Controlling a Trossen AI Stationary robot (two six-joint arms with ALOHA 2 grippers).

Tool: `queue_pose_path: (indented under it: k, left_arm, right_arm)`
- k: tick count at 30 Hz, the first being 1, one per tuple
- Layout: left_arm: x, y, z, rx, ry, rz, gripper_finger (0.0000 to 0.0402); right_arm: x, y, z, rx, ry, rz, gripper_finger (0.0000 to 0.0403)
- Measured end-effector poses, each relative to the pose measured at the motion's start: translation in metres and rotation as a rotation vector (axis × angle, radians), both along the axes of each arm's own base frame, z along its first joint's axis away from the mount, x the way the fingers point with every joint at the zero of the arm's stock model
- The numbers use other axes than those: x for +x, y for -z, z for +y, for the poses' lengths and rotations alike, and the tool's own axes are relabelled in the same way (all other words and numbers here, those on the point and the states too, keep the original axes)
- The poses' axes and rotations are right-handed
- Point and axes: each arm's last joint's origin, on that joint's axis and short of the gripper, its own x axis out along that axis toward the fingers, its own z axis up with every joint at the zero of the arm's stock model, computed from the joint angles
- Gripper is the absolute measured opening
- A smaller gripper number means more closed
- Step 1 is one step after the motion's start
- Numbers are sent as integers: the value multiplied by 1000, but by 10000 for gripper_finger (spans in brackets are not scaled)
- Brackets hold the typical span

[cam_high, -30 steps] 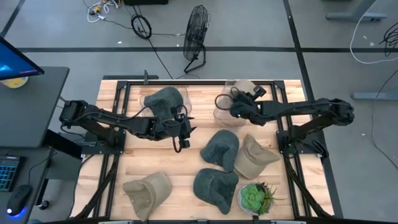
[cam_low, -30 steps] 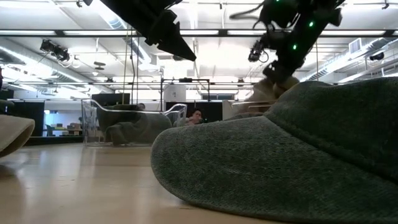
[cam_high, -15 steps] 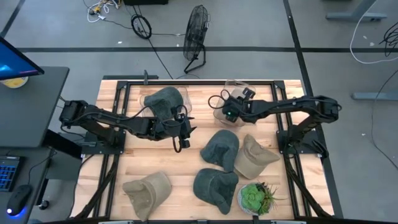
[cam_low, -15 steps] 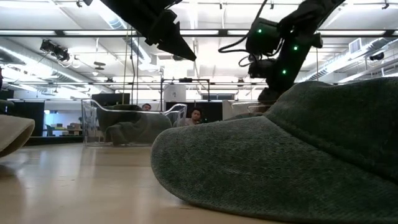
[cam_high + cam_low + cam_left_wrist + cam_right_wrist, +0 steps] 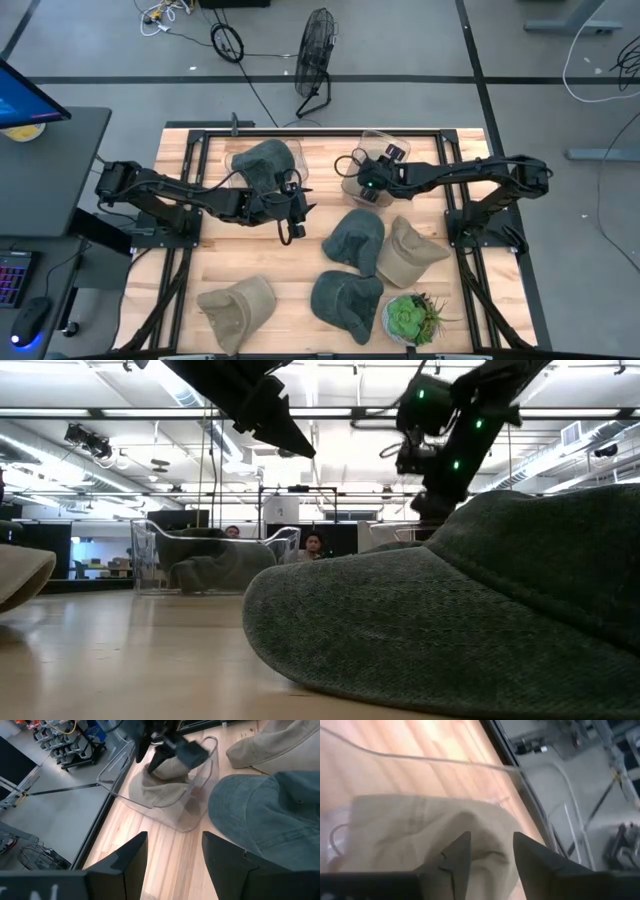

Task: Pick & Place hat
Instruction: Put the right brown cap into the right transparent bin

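Tan fabric hat (image 5: 162,787) now sits inside the clear plastic bin (image 5: 197,795) at the far side of the wooden desk (image 5: 250,265), so placing looks done or nearly so. Right tool (image 5: 487,852) hangs directly over that hat, fingers spread apart with nothing between them; from the wrist view I can't tell whether the tips touch the cloth. Left tool (image 5: 172,857) waits mid-desk, fingers also apart and empty, pointed toward the same bin and beside a grey-green cap (image 5: 355,238). A second clear bin (image 5: 262,163) on the left already holds a dark green hat. More hats lie loose near the front: another tan one (image 5: 410,250), a green one (image 5: 345,300), a khaki one (image 5: 235,305), plus a small potted succulent (image 5: 408,318). Next step, my read: lift the right tool straight up clear of the bin wall, then go for the nearest loose hat, pinching a fold of crown since soft cloth will sag.
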Motion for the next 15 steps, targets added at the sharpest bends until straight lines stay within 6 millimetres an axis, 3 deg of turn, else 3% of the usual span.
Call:
queue_pose_path:
  k: [9, 15]
  left_arm:
    - [0, 0, 0, -1, 0, 0, 192]
    - [0, 0, 0, -7, -3, -3, 192]
  right_arm:
    - [6, -63, 55, 137, -186, 20, 153]
    - [-13, -88, 75, 298, -117, 140, 153]
